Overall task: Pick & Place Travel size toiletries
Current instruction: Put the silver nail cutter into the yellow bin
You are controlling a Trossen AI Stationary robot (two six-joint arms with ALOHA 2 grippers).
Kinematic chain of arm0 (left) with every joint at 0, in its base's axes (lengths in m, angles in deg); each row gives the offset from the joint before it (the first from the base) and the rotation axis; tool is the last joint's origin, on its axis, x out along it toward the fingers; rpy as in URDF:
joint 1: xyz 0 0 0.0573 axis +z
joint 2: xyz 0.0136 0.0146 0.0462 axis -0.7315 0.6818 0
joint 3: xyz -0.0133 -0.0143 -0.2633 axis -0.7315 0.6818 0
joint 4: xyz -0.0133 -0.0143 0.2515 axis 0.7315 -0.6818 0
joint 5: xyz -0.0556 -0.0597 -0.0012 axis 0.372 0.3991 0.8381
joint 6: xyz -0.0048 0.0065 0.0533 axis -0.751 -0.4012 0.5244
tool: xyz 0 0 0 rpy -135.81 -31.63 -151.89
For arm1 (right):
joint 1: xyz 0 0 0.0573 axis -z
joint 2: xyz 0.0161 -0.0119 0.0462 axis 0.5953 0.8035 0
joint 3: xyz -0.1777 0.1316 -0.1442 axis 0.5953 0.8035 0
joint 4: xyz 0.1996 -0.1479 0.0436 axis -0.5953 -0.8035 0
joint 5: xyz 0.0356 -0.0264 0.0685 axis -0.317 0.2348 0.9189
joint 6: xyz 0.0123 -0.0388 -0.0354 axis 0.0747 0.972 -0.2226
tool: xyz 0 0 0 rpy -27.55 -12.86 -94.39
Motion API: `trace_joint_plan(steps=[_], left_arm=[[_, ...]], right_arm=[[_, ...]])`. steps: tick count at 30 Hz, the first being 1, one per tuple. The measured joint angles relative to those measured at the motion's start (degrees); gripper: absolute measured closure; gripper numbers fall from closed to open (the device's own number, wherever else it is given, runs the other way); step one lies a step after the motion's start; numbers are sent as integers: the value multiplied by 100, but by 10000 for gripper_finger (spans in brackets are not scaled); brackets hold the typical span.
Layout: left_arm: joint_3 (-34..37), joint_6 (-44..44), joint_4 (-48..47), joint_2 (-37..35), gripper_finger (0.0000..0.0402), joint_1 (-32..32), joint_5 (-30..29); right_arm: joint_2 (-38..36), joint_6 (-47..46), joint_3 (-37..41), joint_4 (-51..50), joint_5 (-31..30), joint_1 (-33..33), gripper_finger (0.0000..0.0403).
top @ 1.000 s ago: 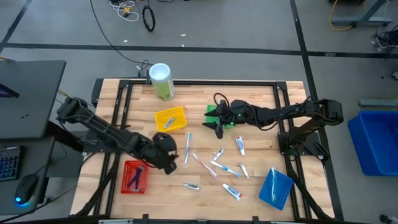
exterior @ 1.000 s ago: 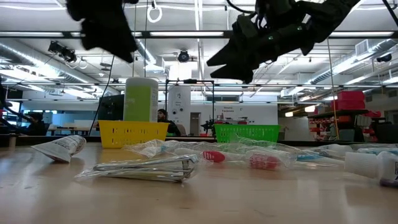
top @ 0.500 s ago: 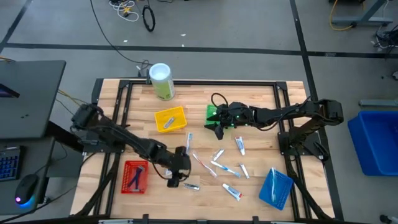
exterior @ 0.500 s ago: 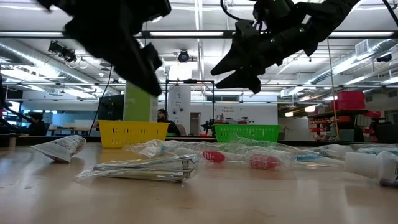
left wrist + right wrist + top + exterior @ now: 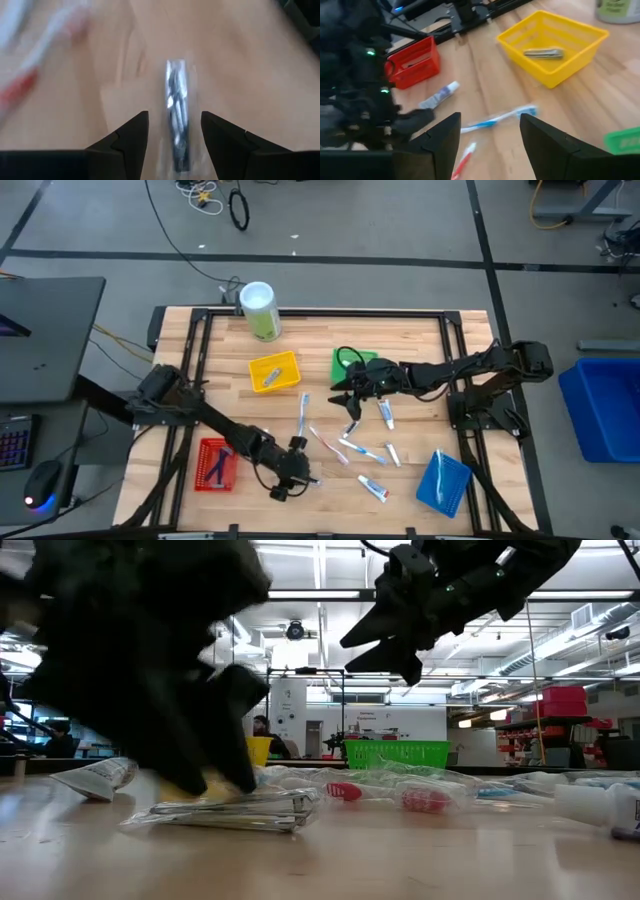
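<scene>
Two baskets, red (image 5: 216, 464) & yellow (image 5: 273, 372), near left gripper (image 5: 297, 480).

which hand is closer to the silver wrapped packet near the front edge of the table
Left. The left hand is open and right over the silver wrapped packet, fingers on either side of it. The right hand hovers farther back, by the green basket.

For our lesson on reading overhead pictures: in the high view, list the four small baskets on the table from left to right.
Red basket → yellow basket → green basket → blue basket.
</scene>
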Motion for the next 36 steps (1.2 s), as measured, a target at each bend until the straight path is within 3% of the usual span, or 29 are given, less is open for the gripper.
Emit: trace_joint_plan(steps=[4,8,16,22,28,32,36], left_arm=[[-78,-88,267,308,210,-172,-406],[-78,-325,235,354,231,-223,-598],[-68,-834,142,221,340,-177,-623],[-57,-1358,-864,-664,345,-10,-1442],[-54,-2386,-2879,-1680,334,417,-2690],[-57,-2819,-3978,-2162,340,990,-3118],[-61,-2857,-4474,-2383,338,1830,-3199]], right_arm=[[0,-22,4,39,-32,-219,188],[0,18,7,33,-498,-411,183],[0,284,7,27,-798,-455,175],[0,356,7,15,-798,-400,168],[0,536,7,-26,-802,-382,160],[0,560,7,-20,-798,-382,156],[0,629,7,-9,-798,-382,156]])
